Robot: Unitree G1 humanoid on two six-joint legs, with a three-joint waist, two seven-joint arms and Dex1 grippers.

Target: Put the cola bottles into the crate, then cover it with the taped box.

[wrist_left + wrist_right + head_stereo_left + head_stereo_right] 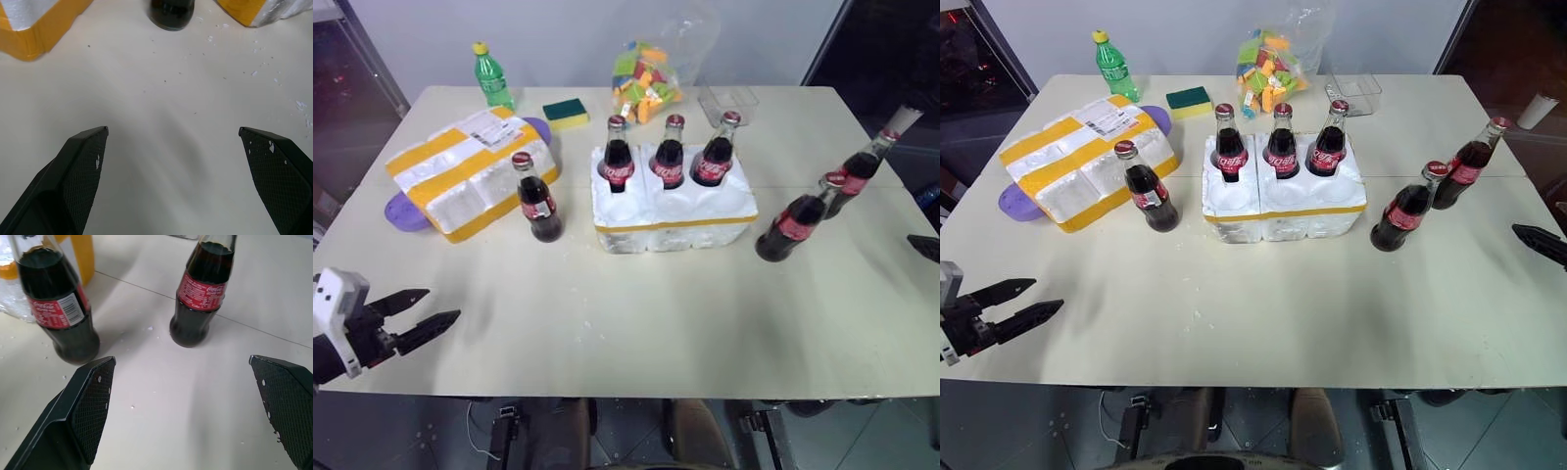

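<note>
The white crate (pixel 674 223) with its yellow tape band sits mid-table. Three cola bottles (pixel 618 162) (pixel 669 157) (pixel 713 157) stand in its back wells, and the front wells are bare. Another cola bottle (pixel 539 204) stands on the table left of the crate. Two more (pixel 795 220) (pixel 857 171) stand to its right. The taped box (pixel 470 171) lies at the left. My left gripper (pixel 443 304) hovers open near the table's front left corner, holding nothing. My right gripper (pixel 181 360) is open and faces the two right-hand bottles (pixel 61 316) (pixel 200 293).
A green plastic bottle (pixel 492 76), a yellow-green sponge (pixel 567 112), a bag of coloured blocks (pixel 646 73) and a clear tub (pixel 727 98) line the back edge. A purple plate (pixel 406 213) pokes out beneath the taped box. Styrofoam crumbs dot the table in front of the crate.
</note>
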